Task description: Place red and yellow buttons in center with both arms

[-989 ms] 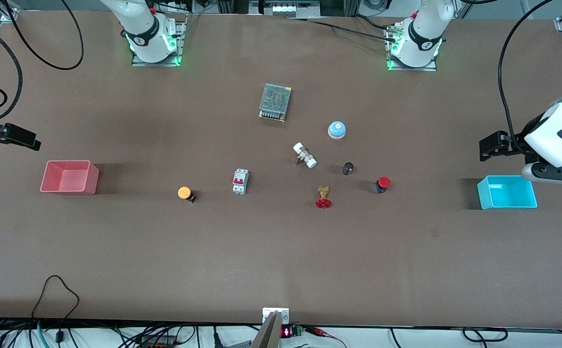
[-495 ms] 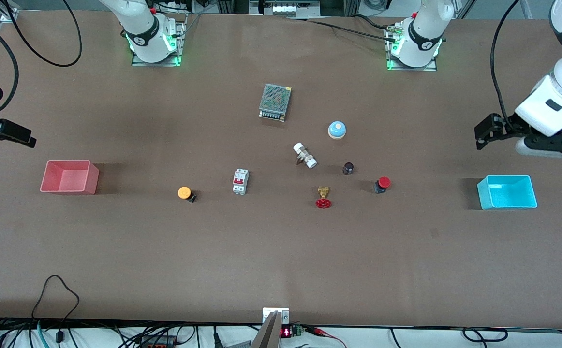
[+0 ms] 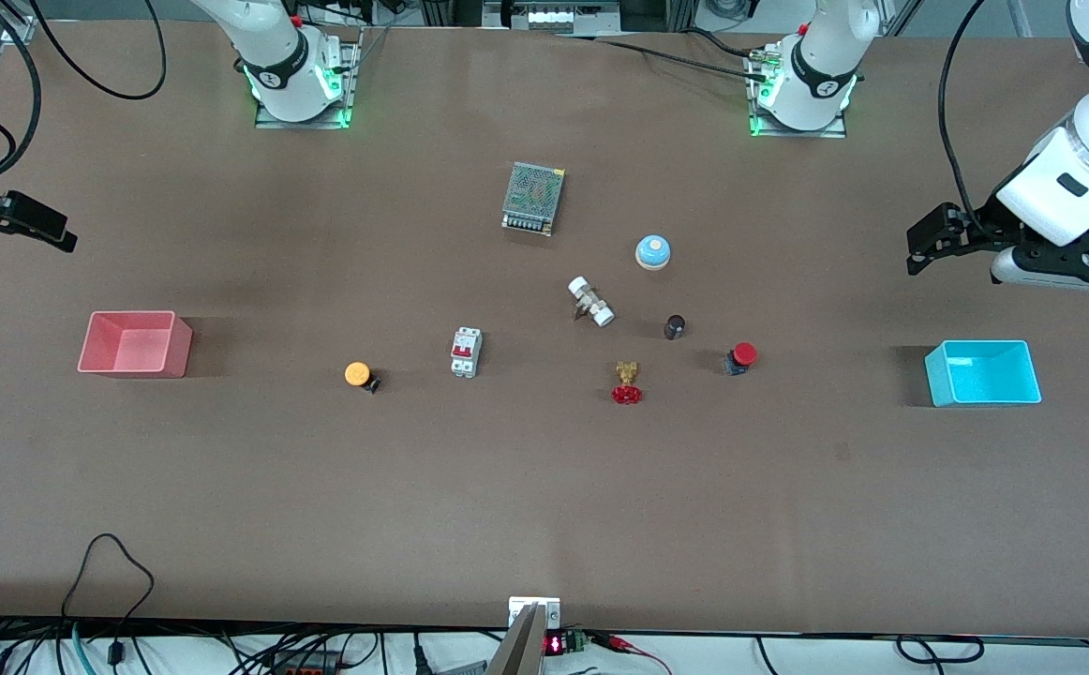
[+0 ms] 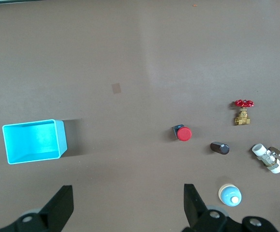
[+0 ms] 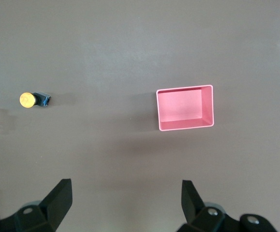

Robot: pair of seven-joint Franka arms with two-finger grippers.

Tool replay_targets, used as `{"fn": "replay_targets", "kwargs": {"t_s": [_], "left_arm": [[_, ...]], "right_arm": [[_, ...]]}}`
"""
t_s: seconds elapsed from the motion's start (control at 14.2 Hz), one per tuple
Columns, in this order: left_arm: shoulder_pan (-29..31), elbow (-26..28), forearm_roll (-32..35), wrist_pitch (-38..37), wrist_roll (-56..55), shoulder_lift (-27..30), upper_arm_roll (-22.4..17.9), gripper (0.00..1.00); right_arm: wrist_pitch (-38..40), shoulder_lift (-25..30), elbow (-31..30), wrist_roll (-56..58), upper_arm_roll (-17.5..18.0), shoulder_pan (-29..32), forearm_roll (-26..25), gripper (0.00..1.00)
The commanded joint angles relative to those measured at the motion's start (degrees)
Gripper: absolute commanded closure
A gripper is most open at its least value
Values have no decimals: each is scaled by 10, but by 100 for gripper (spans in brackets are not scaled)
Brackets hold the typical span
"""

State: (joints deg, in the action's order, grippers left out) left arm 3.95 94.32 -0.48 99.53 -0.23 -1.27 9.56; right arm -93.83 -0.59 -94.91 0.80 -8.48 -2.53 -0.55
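On table: red button [image 3: 742, 354], yellow button [image 3: 356, 373] | both pincers spread

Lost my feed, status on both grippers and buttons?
Left gripper and right gripper open, high at table ends. Red button, yellow button untouched on table. Nothing blocking.

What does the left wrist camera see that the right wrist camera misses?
Only the left wrist view shows the red button, the cyan bin, the red handwheel valve, the blue dome and the left hand, open.

Only the right wrist view shows the yellow button, the pink bin and the right hand, open.

Both share the brown tabletop.
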Motion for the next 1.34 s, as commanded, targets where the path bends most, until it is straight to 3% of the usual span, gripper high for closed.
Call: {"fn": "replay_targets", "kwargs": {"t_s": [0.0,1.27], "left_arm": [[6,1,-12,-8,15,8,3,0],[7,0,-10,-29,14,8,4,0]], "right_arm": [[-7,30,-26,7,-5,-7,-7,0],[26,37,-19,6,-3,-8,-6,0]]}}
